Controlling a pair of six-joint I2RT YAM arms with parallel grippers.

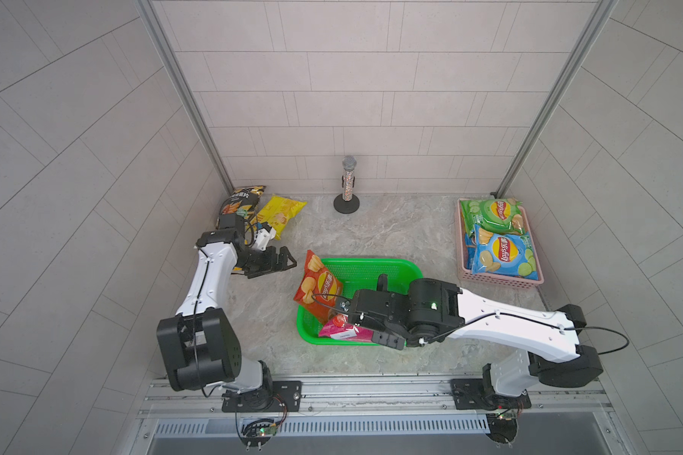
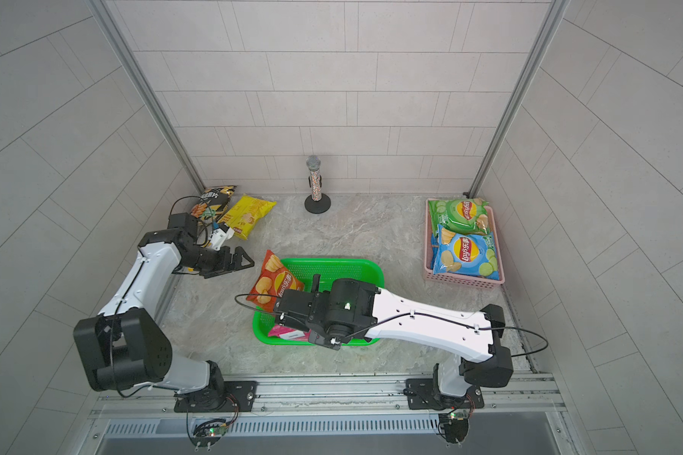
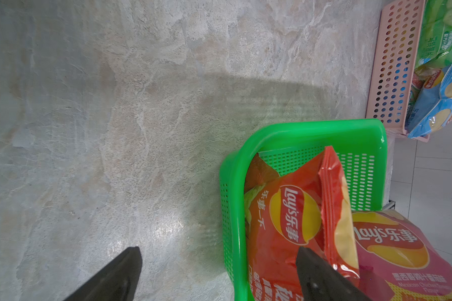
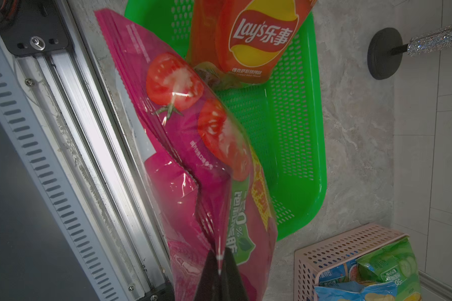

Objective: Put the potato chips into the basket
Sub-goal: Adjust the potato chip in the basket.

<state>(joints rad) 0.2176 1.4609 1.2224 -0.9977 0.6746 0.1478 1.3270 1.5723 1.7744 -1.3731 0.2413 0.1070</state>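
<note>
A green basket (image 1: 371,268) stands mid-table. A red-orange Lay's bag (image 1: 318,287) leans upright over its left rim. A magenta tomato bag (image 4: 188,146) lies at the basket's near end, and my right gripper (image 4: 219,254) is shut on a pinched fold of it. In a top view the right wrist covers most of that magenta bag (image 1: 342,331). My left gripper (image 1: 280,262) hovers left of the basket, open and holding nothing. A black bag (image 1: 241,199) and a yellow bag (image 1: 280,210) lie at the back left, behind the left arm.
A pink basket (image 1: 501,280) at the back right holds a green bag (image 1: 491,214) and a blue bag (image 1: 503,254). A glittery microphone on a round black stand (image 1: 348,185) is at the back centre. Walls close in on three sides; a metal rail runs along the front.
</note>
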